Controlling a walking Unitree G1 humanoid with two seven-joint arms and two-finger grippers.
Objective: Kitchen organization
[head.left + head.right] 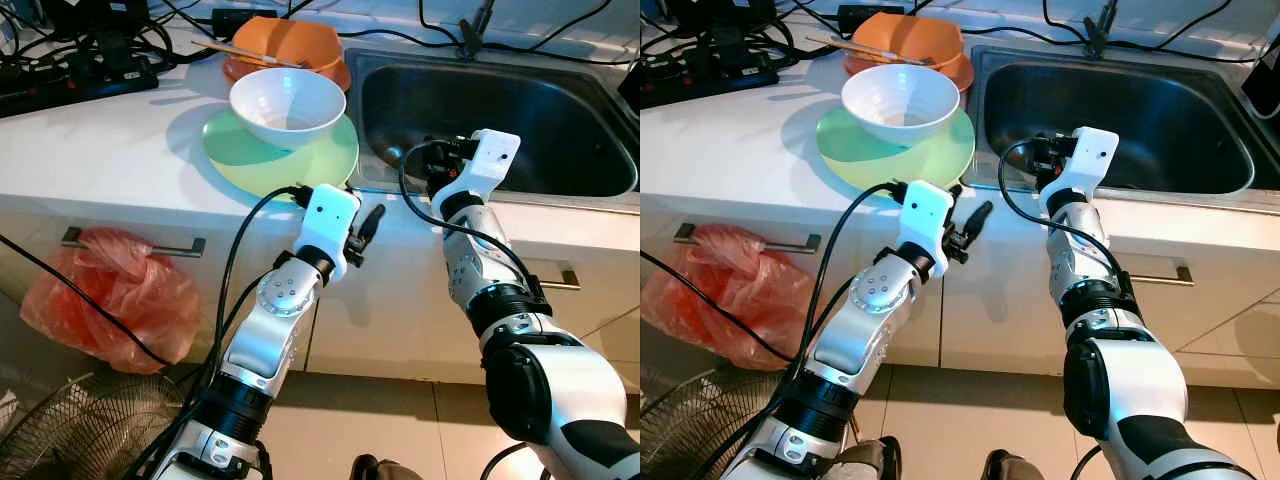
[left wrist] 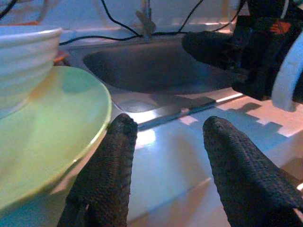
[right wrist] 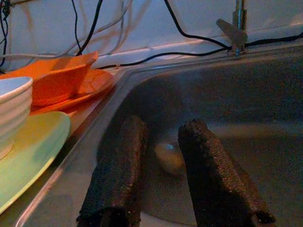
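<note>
- Fingers (image 2: 111,175) of the left gripper (image 2: 163,165) are spread apart and empty, just beside the rim of the green plate (image 1: 310,160) at the tabletop (image 1: 100,150) edge.
- Right gripper (image 3: 161,165) fingers are slightly parted, empty, at the sink (image 1: 500,120) front rim.
- White bowl (image 1: 287,105) sits on the green plate; orange dishes (image 1: 290,45) lie behind.

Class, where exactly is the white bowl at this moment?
The white bowl sits on the green plate on the counter, left of the sink, with the orange bowl just behind it.
</note>
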